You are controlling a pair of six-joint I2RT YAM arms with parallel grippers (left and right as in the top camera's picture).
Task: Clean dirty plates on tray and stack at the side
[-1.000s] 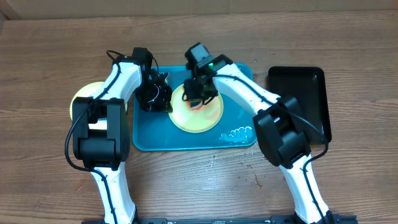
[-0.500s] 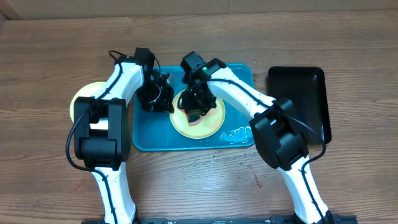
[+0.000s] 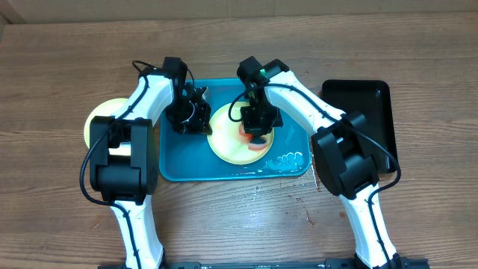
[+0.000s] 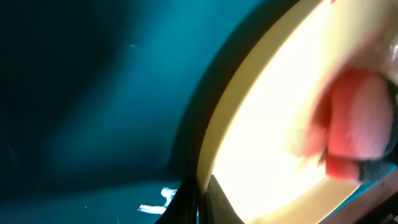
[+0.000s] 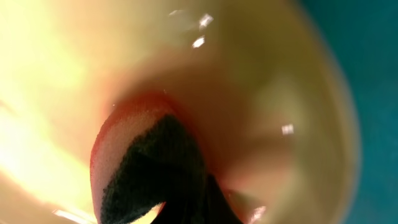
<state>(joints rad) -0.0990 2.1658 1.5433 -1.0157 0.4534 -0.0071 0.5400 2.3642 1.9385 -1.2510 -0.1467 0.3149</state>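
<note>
The right tool (image 3: 256,128), clamped on a red sponge (image 3: 255,141), has swept from the upper left of the yellow-green plate (image 3: 226,143) across to its right half. The left tool (image 3: 200,119) stays pinched shut on that plate's left rim. The plate still lies in the turquoise tray (image 3: 179,161). A second plate (image 3: 97,119) rests on the desk (image 3: 60,209), left of the tray.

No text, label, brand, number or sign could be read, none on the turquoise tray (image 3: 175,161), yellow plate (image 3: 224,143) or tabletop (image 3: 60,224)
</note>
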